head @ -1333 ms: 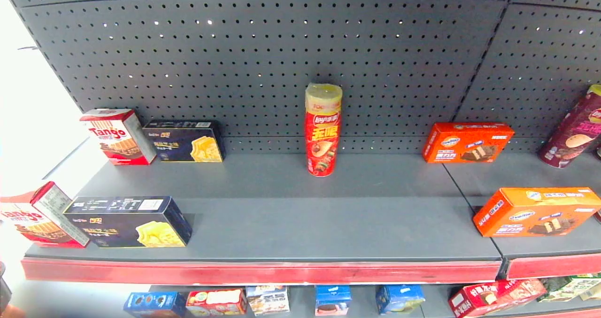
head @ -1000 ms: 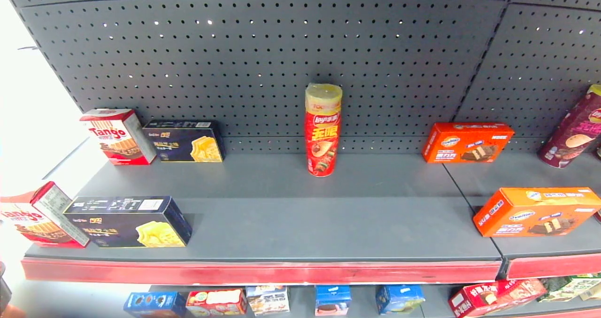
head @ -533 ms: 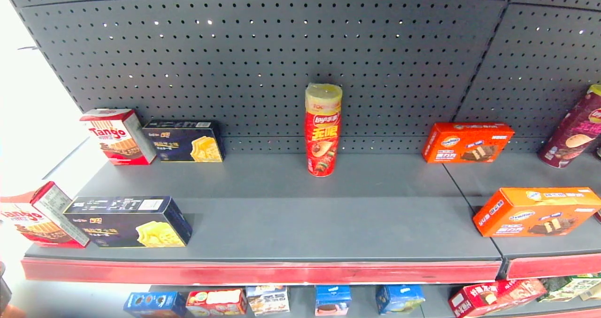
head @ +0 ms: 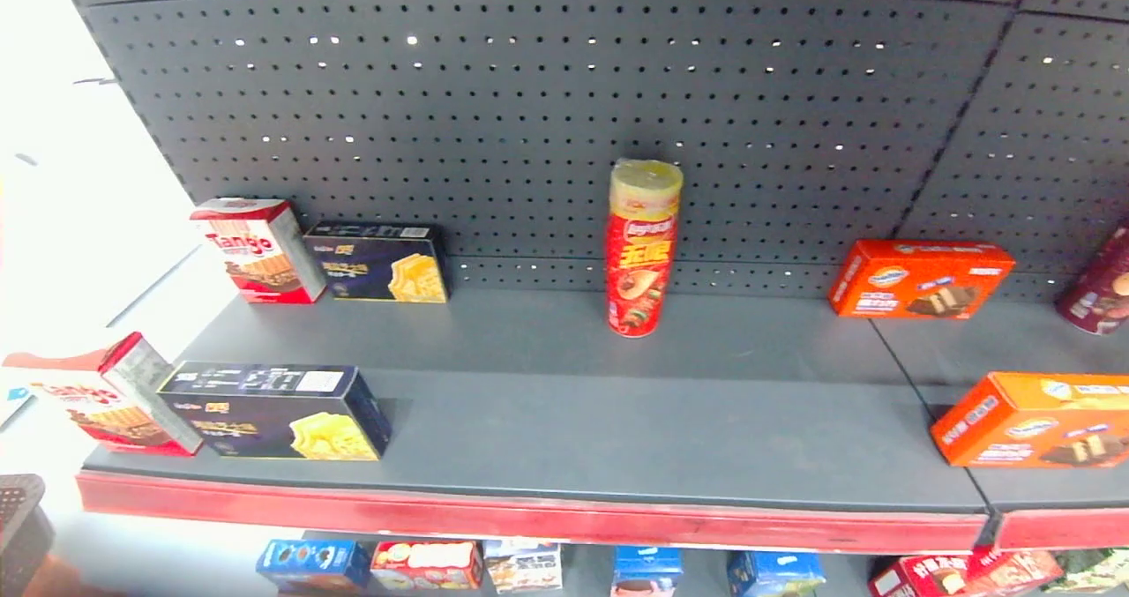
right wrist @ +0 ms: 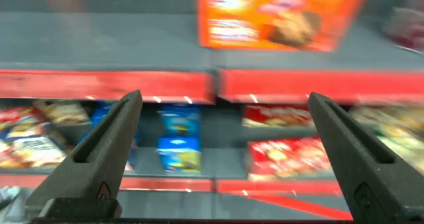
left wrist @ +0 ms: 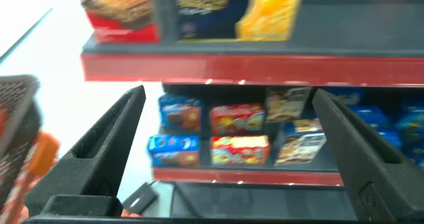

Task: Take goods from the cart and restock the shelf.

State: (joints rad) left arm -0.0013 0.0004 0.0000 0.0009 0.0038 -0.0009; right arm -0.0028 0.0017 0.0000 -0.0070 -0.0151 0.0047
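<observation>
**Both claws empty in front of a half-stocked shelf**

I count eight items on the grey shelf [head: 617,421]. There are two red boxes, a rear red box [head: 256,249] and a front red box [head: 106,403], both at the left end. Just beside each sits a dark blue box, the rear blue box [head: 379,264] and the front blue box [head: 278,412]. On the right are two orange boxes, a rear orange box [head: 922,278] against the pegboard [head: 529,94] and a front orange box [head: 1032,419] near the shelf's red lip [head: 529,516]. One red can [head: 644,249] with a yellow lid stands upright at the back, about mid-shelf and well apart from the boxes. One purple can [head: 1102,290] leans at the far right and is cut off by the frame.

The lower shelf [head: 564,570] holds a row of small blue and red packs. They are cropped at the bottom, so I can't count them reliably. A scrap of black mesh basket [head: 19,513] pokes in at the lower left corner, and what it holds is out of view.

My left claw [left wrist: 235,154] is spread wide with nothing between its fingers, and it faces the red lip and the packs below. My right claw [right wrist: 228,158] is also spread and empty, level with the lip beneath an orange box. Both wrist views are blurred, so the pack details there are hard to make out.
</observation>
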